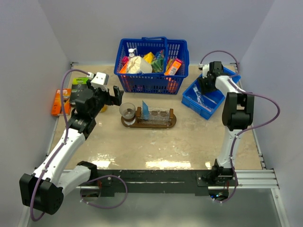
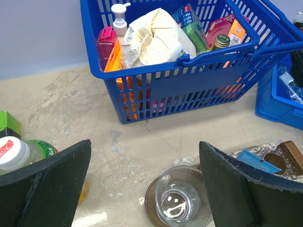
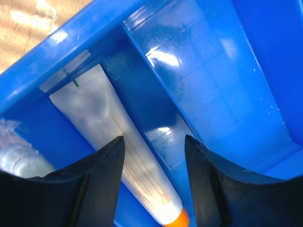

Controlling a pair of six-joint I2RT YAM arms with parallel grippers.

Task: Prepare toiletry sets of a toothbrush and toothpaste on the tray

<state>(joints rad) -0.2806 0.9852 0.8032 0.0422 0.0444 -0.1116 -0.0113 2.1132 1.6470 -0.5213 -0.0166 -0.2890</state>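
Hovering over the L end of the tray (image 1: 150, 126), the left gripper (image 1: 115, 94) has its jaws spread as wide as they go, nothing btwn them. The wrist view shows its fingers (image 2: 52, 184) either side of a clear glass cup (image 2: 177, 203) that sits at that end of the board. A flat blue tube (image 1: 146, 111) stands upright on the tray just right of that cup, w/ empty round holes (image 1: 161, 113) further along. A blue basket (image 1: 151, 82) packed w/ groceries sits behind the tray, apart from it.

The right gripper (image 3: 154, 139) is down inside the blue bin (image 1: 215, 105) at the table's right side, well apart from the tray. Its jaws are partly spread and grip nothing. A whitish tube (image 3: 109, 137) w/ an orange cap lies flat on the bin floor below them, slanting under one finger (image 3: 85, 189). Beside it, at the frame edge, lies a clear-wrapped item (image 3: 19, 158), poss. the toothbrush, but too cropped to be sure
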